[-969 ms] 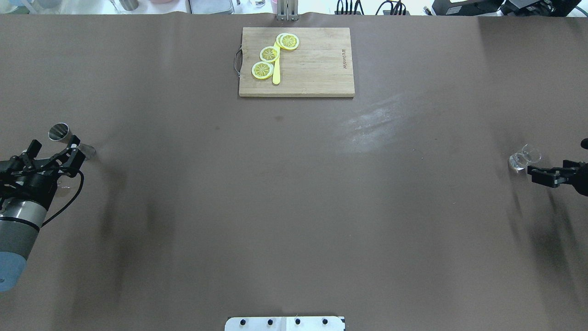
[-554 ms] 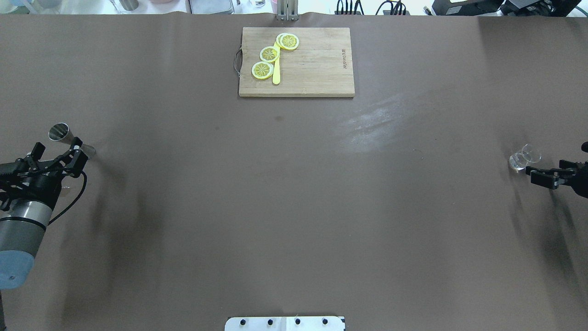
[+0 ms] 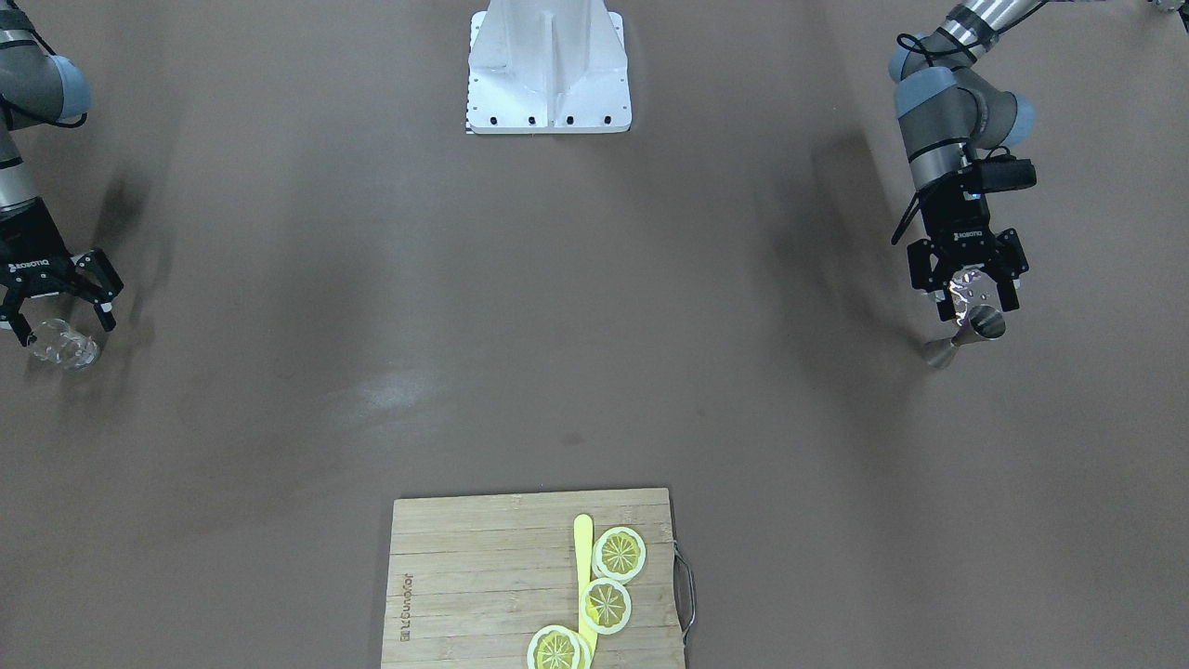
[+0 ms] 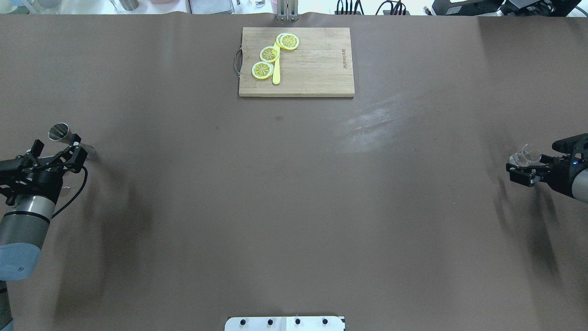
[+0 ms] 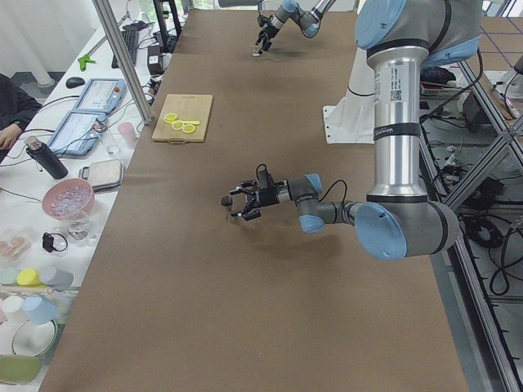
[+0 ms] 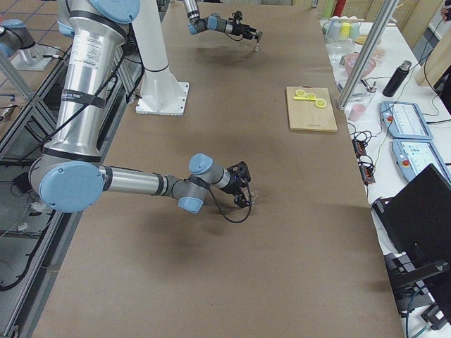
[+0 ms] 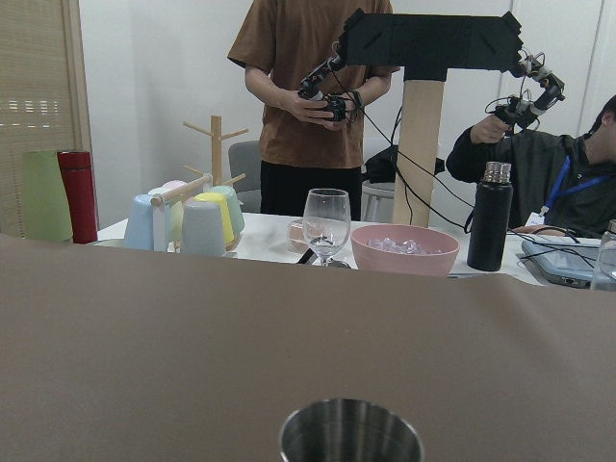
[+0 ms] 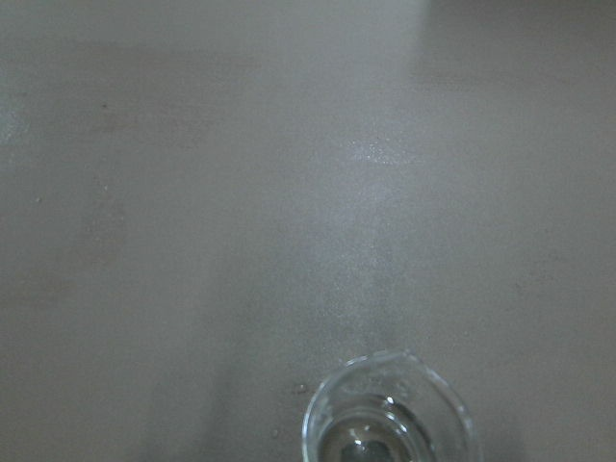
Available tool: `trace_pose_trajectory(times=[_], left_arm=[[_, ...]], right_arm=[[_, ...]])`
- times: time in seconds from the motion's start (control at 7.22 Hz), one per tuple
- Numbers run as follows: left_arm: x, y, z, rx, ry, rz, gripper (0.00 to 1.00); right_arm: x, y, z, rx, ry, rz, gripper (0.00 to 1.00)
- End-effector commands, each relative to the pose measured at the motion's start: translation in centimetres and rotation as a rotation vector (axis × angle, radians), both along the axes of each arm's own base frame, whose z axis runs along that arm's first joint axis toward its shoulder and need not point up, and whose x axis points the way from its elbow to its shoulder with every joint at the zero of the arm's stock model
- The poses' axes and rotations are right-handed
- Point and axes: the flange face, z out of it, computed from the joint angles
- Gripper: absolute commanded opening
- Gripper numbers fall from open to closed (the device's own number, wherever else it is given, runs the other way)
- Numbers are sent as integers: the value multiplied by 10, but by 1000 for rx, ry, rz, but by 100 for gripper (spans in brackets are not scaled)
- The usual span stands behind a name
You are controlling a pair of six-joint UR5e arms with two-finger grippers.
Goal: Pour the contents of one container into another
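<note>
Jigger: we see the steel jigger (image 3: 975, 325) standing upright on the brown table (image 4: 294, 207), near the table's end on the robot's left
Left gripper: the left gripper (image 3: 968, 293) has its fingers spread wide at the jigger, one on each side; whether either finger touches the steel we cannot tell, and nothing is clamped
Left wrist view: only the jigger's round rim shows, at the bottom edge
Glass: the small clear glass (image 3: 63, 348) stands on the table near the opposite end, well apart from the jigger
Right gripper: the right gripper (image 3: 58, 321) is parted too, its fingertips just beside the glass and closed on nothing
Between the two: a long stretch of brown table, with the white robot base (image 3: 548, 84) at the robot's edge
Off the line: a wooden cutting board (image 4: 317, 69) lies at the far edge, about midway along, carrying three lemon slices (image 4: 269, 54) and a yellow strip (image 4: 276, 76)
Beyond the table: we make out a wine glass (image 7: 326, 223), a pink bowl (image 7: 404, 248), a black bottle (image 7: 489, 217) and a standing person (image 7: 313, 106)
</note>
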Motion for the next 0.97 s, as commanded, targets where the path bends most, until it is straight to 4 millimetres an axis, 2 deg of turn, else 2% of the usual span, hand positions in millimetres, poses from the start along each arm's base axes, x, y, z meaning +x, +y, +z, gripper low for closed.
trace_pose_trajectory(times=[0.0,0.28,0.55,0.83], left_arm=[[4,-9,5,-4,0,-17,97],[9,-17,8,-7,-6,-29,97],[14,-31,11,-22,-14,-59,97],[27,-44,15,-41,-16,-84,97]], right_arm=[[-2,-2,1,20,23,-15,100],[-8,-8,-3,30,16,-9,100],[-4,-8,4,27,26,9,100],[-1,-10,6,31,33,35,91]])
